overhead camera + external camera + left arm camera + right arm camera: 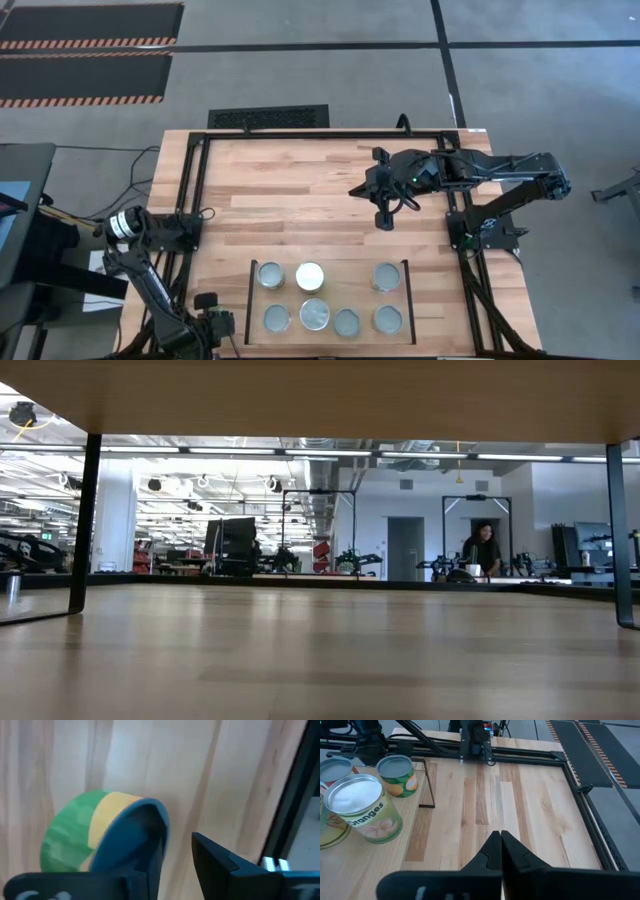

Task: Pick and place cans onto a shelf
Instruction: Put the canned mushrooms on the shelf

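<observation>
Seven cans stand upright on the light wood shelf section (330, 298) between two thin black bars, among them a white-topped can (310, 276) and a wider one (314, 314). My left gripper (215, 325) is just outside the shelf's left bar, fingers a little apart (179, 860). A green and yellow can (75, 830) shows beside it, half hidden behind one finger (130, 845). My right gripper (385, 218) is shut and empty over the table's middle right (500, 842). The white-topped "Oranges" can also shows in the right wrist view (362, 810). My left gripper has nothing between its fingers. One finger (130, 845) stands in front of the green and yellow can's side (65, 835); I cannot tell whether it touches the can.
A large black metal frame (190, 200) runs round the table. Bare planks (290, 190) lie between the shelf and the far edge. The low view shows bare wood, a board overhead (320, 390), two black posts (85, 520) and a person (483, 550) far off in the room.
</observation>
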`<action>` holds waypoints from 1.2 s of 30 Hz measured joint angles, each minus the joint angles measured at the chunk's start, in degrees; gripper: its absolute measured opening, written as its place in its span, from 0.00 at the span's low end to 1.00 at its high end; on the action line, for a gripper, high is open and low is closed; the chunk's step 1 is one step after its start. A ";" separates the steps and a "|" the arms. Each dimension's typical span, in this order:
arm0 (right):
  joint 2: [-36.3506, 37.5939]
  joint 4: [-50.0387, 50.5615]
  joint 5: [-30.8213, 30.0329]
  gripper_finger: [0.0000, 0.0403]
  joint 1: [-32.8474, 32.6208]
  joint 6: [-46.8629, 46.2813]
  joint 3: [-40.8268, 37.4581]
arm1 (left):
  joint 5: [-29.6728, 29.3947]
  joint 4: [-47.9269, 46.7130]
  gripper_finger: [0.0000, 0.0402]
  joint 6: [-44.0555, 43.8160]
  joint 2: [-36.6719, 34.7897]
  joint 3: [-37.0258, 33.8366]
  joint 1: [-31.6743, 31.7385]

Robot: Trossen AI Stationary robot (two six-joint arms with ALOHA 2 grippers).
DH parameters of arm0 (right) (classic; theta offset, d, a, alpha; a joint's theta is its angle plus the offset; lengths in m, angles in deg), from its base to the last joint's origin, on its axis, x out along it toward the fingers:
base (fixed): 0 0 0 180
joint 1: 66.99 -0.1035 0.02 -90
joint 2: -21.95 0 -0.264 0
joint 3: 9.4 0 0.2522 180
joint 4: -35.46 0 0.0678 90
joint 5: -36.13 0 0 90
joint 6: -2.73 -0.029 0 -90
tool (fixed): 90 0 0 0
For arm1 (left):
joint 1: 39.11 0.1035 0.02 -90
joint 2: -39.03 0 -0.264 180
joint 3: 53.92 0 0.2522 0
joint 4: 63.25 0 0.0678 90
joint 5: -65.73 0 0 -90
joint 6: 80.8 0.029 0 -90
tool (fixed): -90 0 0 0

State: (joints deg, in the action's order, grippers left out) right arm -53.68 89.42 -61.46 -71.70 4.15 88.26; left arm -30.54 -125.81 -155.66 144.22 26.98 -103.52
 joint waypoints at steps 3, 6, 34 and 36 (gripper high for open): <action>0.00 0.00 0.00 0.02 0.00 0.04 0.00 | -0.01 -0.98 0.23 0.45 -0.18 0.68 0.31; 0.00 0.00 0.02 0.02 0.00 0.13 0.00 | -0.14 -3.28 0.23 1.87 -0.40 2.42 0.40; 0.00 -0.04 0.07 0.02 -0.02 0.15 0.00 | -1.70 -15.39 0.29 -2.06 -5.80 0.85 5.87; 0.00 -0.06 0.09 0.02 -0.02 0.13 0.00 | -1.50 -13.67 0.33 -2.23 -5.80 -0.59 6.00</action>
State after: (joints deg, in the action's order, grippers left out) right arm -53.68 89.36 -61.37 -71.72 4.28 88.26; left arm -32.04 -139.48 -157.88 138.42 26.39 -97.52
